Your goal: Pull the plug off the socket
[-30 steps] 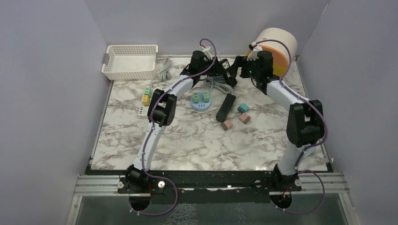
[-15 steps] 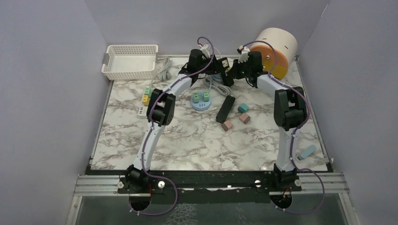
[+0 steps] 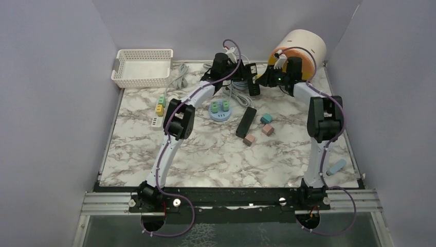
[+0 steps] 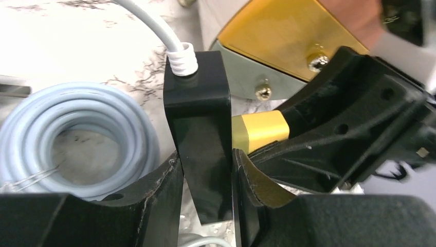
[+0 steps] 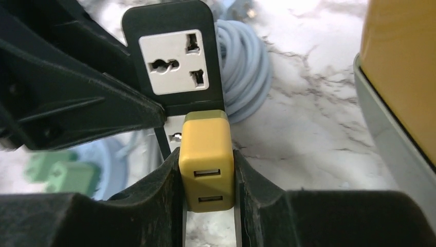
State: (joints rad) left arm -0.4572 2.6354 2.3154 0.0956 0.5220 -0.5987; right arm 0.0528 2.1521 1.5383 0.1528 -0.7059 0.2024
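Up at the far side of the marble tabletop point(image 5: 308, 118), both arms meet near a coil of grey cable point(image 4: 77, 128). The left tool point(image 4: 205, 175) is closed tight on a black socket strip point(image 4: 198, 113), held on edge with a white cord leaving its top end. The right tool point(image 5: 207, 180) is clamped on both sides of a yellow USB plug point(image 5: 205, 149). The plug's front end sits against the strip's face, just below a free white outlet; whether its pins are out cannot be seen.
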